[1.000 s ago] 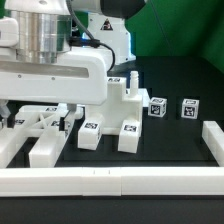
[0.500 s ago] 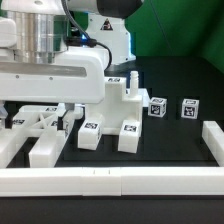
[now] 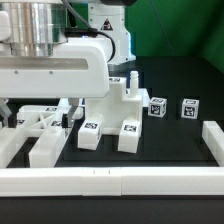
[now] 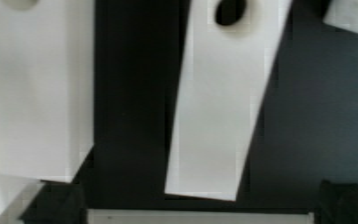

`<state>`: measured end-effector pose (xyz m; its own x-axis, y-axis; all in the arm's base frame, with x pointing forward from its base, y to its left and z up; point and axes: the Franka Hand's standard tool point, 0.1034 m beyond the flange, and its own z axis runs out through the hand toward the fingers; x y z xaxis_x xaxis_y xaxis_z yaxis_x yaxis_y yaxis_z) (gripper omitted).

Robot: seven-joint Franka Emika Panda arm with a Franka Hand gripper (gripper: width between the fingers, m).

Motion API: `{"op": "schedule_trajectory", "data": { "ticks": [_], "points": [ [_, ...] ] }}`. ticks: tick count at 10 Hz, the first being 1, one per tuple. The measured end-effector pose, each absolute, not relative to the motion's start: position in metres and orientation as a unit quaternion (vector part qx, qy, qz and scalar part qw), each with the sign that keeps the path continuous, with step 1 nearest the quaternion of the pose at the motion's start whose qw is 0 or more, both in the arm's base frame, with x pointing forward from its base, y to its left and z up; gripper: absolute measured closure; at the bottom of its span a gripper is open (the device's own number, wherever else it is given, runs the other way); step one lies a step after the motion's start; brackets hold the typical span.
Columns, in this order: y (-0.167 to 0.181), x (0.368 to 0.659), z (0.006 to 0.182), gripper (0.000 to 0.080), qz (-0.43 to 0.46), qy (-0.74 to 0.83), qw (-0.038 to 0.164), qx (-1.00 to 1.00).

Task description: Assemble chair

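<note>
The chair lies in loose glossy white parts. In the exterior view the seat block (image 3: 124,98) with an upright peg stands mid-table. Two tagged leg bars (image 3: 90,134) (image 3: 128,136) lie in front of it, and two small tagged blocks (image 3: 157,107) (image 3: 189,108) lie to its right. A white framed part (image 3: 45,128) lies under my arm at the left. In the wrist view a long flat slab (image 4: 220,100) with a hole at one end lies beside a wider slab (image 4: 34,90). My gripper (image 4: 194,205) hangs above them, open and empty, with its dark fingers (image 4: 44,204) far apart.
Long white border rails run along the front (image 3: 110,182) and the exterior view's right (image 3: 212,142) of the black table. My arm's white hand body (image 3: 50,72) hides much of the left side. A white rail edge (image 4: 211,216) shows between the fingers.
My arm has shifted slightly. The parts on the table have not moved.
</note>
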<state>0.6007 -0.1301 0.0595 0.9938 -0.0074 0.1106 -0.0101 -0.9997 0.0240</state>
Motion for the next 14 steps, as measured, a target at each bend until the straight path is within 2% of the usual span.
{"op": "schedule_trajectory", "data": {
  "ticks": [4,10,14],
  "points": [
    [-0.130,0.599,0.058,0.0150,0.054,-0.004,0.013,0.998],
    [-0.123,0.585,0.023,0.0150,0.042,-0.005,0.022,0.999],
    [-0.124,0.578,0.008,0.0150,0.030,-0.036,0.023,0.999]
  ]
}}
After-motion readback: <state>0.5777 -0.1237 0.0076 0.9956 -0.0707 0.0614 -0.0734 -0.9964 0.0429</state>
